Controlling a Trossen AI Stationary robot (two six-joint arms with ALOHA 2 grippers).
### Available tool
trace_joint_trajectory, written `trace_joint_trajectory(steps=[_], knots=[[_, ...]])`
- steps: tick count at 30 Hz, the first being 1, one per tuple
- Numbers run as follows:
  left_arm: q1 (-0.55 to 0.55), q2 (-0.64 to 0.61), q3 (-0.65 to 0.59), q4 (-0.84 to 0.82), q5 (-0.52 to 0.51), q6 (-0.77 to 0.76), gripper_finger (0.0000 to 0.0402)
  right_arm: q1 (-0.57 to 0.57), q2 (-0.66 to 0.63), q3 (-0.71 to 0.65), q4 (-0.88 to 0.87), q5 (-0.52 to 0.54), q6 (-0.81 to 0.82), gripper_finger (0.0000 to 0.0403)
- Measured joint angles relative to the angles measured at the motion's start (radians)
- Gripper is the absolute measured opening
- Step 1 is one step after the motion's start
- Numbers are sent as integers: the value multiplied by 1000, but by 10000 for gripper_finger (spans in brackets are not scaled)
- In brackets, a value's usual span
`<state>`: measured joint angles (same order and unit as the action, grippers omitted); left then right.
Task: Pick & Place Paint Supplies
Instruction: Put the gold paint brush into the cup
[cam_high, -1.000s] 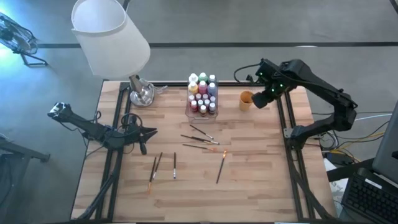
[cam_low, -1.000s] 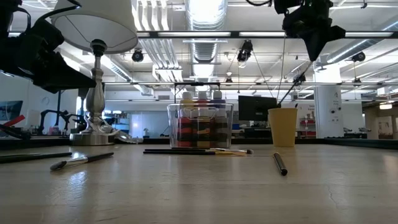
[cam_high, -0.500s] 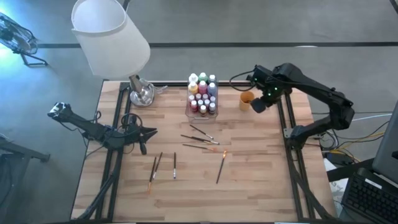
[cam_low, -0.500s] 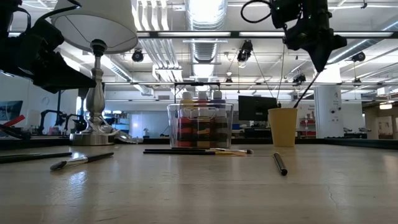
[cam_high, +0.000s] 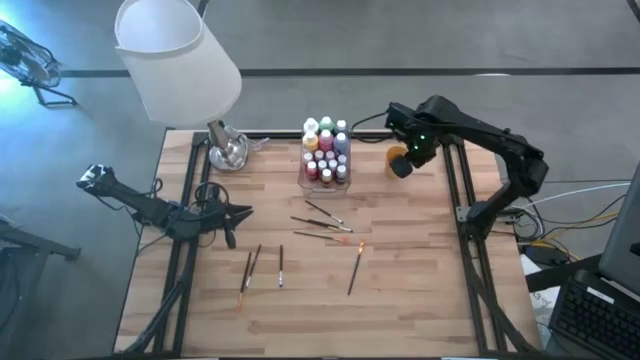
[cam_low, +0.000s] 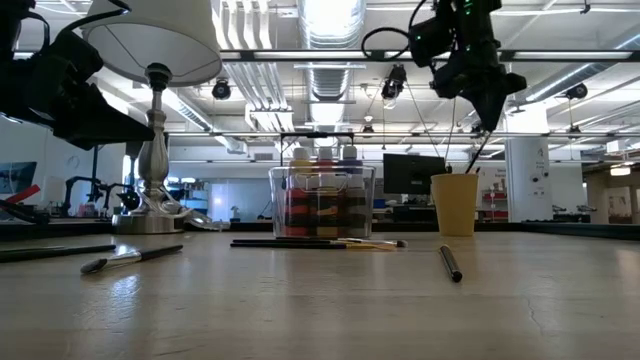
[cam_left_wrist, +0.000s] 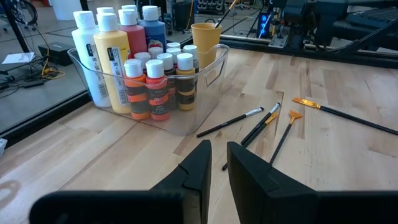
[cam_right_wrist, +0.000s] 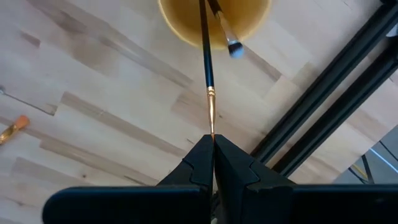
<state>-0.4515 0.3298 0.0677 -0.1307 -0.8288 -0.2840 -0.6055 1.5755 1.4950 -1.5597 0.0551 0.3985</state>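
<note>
My right gripper (cam_high: 403, 165) hangs over the small orange cup (cam_high: 396, 156) near the table's far right edge, shut on a thin dark paintbrush (cam_low: 478, 149) whose lower end reaches into the cup (cam_low: 455, 203). A second brush (cam_right_wrist: 225, 34) leans inside the cup. Several more brushes (cam_high: 322, 227) lie flat on the table's middle. Paint bottles with white caps (cam_high: 325, 150) stand in the clear box (cam_low: 322, 205). My left gripper (cam_high: 240, 211) waits slightly open above the table's left edge. My right gripper pinches the paintbrush between its two fingers at the copper ferrule end (cam_right_wrist: 211, 126), coming from above and pointing down. The brush hangs below the fingers, slightly tilted, lifted clear of the table. Its dark handle (cam_right_wrist: 203, 37) runs down into the orange cup's mouth.
A lamp with a white shade (cam_high: 178, 58) and silver base (cam_high: 228, 150) stands at the far left corner. Black frame rails (cam_high: 451, 185) run along both table sides. Bare wood lies along the near edge (cam_high: 320, 320).
My right gripper has moved toward the table's left, from beside the cup to over it, and come down slightly, still shut on the brush. The brush's lower end has swung from outside the cup into its mouth.
</note>
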Motion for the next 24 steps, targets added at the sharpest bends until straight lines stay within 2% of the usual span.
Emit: trace_joint_trajectory(steps=[10,24], knots=[[0,0,0,0,0,0,56,-37,105,36,-5,27,-10,8],[0,0,0,0,0,0,57,-41,135,36,46,54,-61,9]])
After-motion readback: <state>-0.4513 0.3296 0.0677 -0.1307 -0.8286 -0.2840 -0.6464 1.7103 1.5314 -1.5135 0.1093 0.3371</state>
